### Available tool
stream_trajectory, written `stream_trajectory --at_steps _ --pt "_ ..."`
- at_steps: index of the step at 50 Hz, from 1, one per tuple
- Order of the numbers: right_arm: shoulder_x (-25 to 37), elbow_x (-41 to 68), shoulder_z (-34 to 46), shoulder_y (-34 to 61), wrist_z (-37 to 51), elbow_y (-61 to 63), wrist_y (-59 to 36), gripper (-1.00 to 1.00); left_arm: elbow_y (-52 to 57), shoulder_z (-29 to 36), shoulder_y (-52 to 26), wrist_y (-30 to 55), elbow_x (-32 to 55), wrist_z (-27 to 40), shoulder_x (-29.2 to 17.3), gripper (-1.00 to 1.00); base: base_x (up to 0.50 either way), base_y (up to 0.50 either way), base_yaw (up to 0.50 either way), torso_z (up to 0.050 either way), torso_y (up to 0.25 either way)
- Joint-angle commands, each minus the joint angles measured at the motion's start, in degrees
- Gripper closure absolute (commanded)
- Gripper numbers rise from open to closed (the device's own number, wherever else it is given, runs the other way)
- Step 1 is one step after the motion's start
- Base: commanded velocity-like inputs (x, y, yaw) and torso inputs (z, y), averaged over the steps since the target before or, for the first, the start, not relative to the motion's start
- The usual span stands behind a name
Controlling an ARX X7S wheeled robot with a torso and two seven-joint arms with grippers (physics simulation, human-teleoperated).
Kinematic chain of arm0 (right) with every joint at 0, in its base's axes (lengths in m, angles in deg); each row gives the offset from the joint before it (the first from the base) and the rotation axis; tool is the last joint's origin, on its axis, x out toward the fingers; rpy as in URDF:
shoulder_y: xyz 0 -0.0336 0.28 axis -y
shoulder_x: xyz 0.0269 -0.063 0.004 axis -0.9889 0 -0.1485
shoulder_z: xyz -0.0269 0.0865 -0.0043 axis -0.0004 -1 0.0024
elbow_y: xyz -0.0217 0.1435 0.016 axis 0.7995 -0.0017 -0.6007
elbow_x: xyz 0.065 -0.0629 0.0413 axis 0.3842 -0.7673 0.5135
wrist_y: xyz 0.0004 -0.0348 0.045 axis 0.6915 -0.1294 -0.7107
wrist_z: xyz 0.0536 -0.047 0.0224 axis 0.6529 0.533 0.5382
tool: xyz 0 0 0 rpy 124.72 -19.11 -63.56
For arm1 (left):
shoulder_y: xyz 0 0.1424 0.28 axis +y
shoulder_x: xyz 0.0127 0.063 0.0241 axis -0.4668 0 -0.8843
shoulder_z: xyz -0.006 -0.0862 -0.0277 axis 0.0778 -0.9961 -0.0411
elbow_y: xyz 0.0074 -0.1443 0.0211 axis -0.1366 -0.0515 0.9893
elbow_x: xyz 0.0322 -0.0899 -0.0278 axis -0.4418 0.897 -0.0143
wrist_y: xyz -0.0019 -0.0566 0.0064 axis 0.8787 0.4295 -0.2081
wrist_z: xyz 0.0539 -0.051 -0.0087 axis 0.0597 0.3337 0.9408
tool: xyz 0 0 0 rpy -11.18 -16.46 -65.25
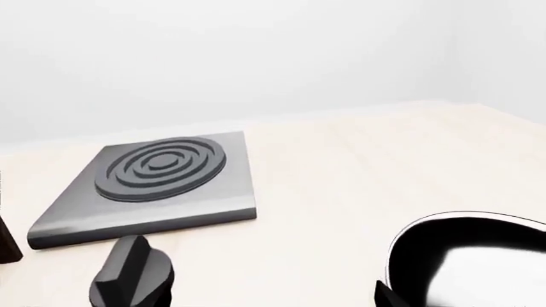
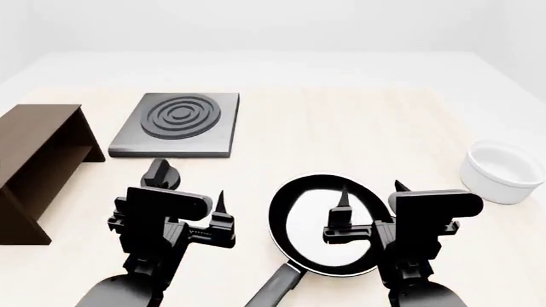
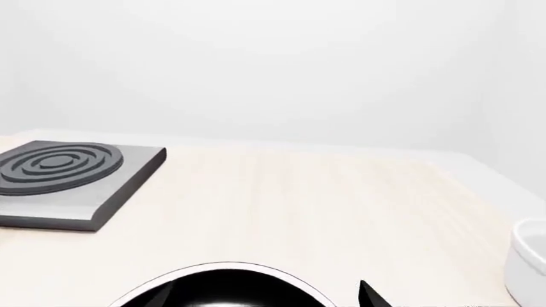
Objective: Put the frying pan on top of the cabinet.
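Here, nearest the head camera, two arms reach over the pale wooden desk point(image 2: 358, 128), each ending in one set of black jaws. The left gripper point(image 2: 189, 192) has its jaws spread wide, one finger by a black knob near the stove plate's front edge and the other pointing up beside the pan's left rim, with nothing between them. The right gripper point(image 2: 371, 201) also has its jaws spread apart, empty; one finger stands over the inside of the pan and the other shows just past the pan's right rim. There is one frying pan point(image 2: 311, 224), round and glossy black with a shiny inside, lying flat on the desk between the two arms, its long handle running toward the camera and to the left. The left jaws are just beside its left rim, apart from it; the right jaws straddle its right rim from above, and whether they touch it cannot be told. In the left wrist view the pan's rim point(image 1: 465, 256) shows close by, with the black knob point(image 1: 132, 275) in front of the stove plate point(image 1: 153, 185). Further off, one white bowl point(image 2: 503, 171) sits at the right. One dark brown cabinet point(image 2: 38, 160) stands at the far left, open side showing. One grey stove plate point(image 2: 178, 125) with raised rings lies beyond. No writing or labels can be read anywhere.
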Motion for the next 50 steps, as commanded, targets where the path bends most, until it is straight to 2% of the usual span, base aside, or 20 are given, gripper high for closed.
stream_trajectory --at_steps 1,5,7,8,9,10,13,14,17,20,21,28,35,50 --pt "0.15 0.30 0.17 0.03 0.48 -0.75 0.38 -1.00 5.72 -2.04 -1.12 10.17 3.10 0.62 -0.03 -1.00 0.00 0.00 0.00 0.000 0.000" --pt "0.26 0.42 0.22 -0.12 0.75 -0.17 0.23 -1.00 14.81 -6.53 -4.99 29.15 9.30 -1.46 0.33 -1.00 0.00 0.00 0.00 0.000 0.000" --pt "0.27 0.56 0.12 -0.08 0.81 -0.21 0.26 -1.00 17.88 -6.82 -6.01 34.81 11.02 -1.32 -0.48 -1.00 0.00 0.00 0.00 0.000 0.000" --pt "0.28 0.59 0.12 -0.04 0.85 -0.28 0.29 -1.00 16.39 -8.78 -5.29 35.03 19.62 5.70 -2.96 -1.00 0.00 0.00 0.00 0.000 0.000" --pt "0.29 0.60 0.14 0.02 0.90 -0.39 0.32 -1.00 15.03 -9.77 -6.00 35.02 28.21 14.29 -8.52 -1.00 0.00 0.00 0.00 0.000 0.000" --pt "0.30 0.62 0.19 0.07 0.93 -0.49 0.35 -1.00 13.49 -10.34 -7.69 35.00 36.80 22.89 -11.90 -1.00 0.00 0.00 0.00 0.000 0.000" --pt "0.35 0.73 0.39 0.15 0.93 -0.78 0.38 -1.00 7.80 -9.37 -10.81 34.11 62.59 48.67 -16.40 -1.00 0.00 0.00 0.00 0.000 0.000" --pt "0.37 0.76 0.47 0.19 0.94 -0.83 0.38 -1.00 7.97 -7.52 -12.46 33.06 71.18 53.73 -18.42 -1.00 0.00 0.00 0.00 0.000 0.000" --pt "0.42 0.80 0.55 0.36 1.06 -1.13 0.43 -1.00 5.60 0.62 -15.42 30.28 95.02 62.55 -23.19 -1.00 0.00 0.00 0.00 0.000 0.000" --pt "0.48 0.93 0.55 0.46 1.11 -1.39 0.49 -1.00 4.57 4.29 -16.54 28.80 99.65 63.79 -24.53 -1.00 0.00 0.00 0.00 0.000 0.000" --pt "0.50 0.84 0.74 0.46 1.18 -1.51 0.55 -1.00 3.31 7.68 -17.50 28.10 102.39 65.33 -25.41 -1.00 0.00 0.00 0.00 0.000 0.000" --pt "0.71 1.10 0.83 0.47 1.36 -1.60 0.57 -1.00 2.37 15.67 -19.80 25.86 107.51 68.79 -25.92 -1.00 0.00 0.00 0.00 0.000 0.000" --pt "0.90 1.21 1.22 0.41 1.56 -1.62 0.58 -1.00 2.54 20.36 -20.74 25.39 107.96 71.11 -25.44 -1.00 0.00 0.00 0.00 0.000 0.000" --pt "1.34 1.15 2.40 0.59 2.05 -2.06 0.57 -1.00 1.33 23.97 -21.43 23.95 106.11 71.78 -23.15 -1.00 0.00 0.00 0.00 0.000 0.000"
